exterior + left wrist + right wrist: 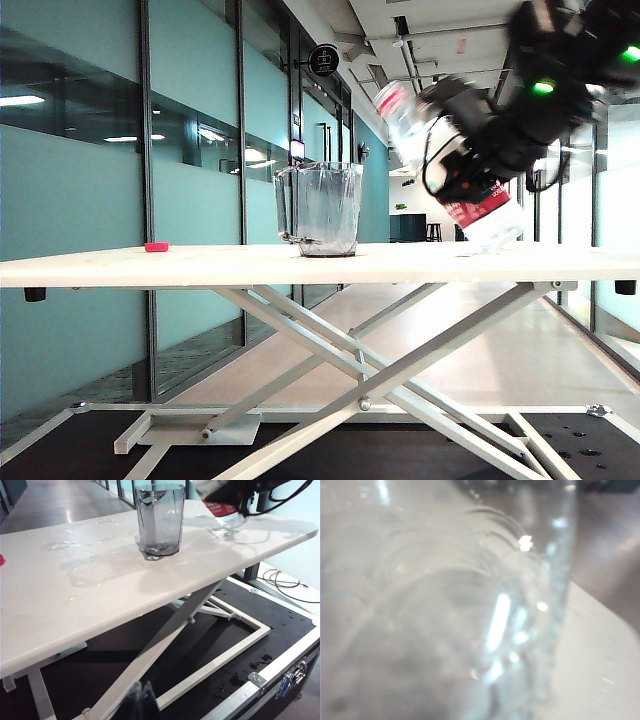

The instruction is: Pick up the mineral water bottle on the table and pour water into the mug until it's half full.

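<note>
Blurred mineral water bottle [445,605] hides right claw [462,165]; left claw [141,704] cropped.

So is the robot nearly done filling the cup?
Not yet. Done: the right end effector has lifted the tall clear red-labelled plastic bottle off the white table. In hand: tilting its neck toward the clear greyish handled mug. Left: pouring; the mug looks nearly empty.

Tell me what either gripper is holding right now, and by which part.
The right gripper holds the mineral water bottle around its labelled middle, tilted with its neck toward the mug. The left gripper is beside the table, holding nothing.
</note>
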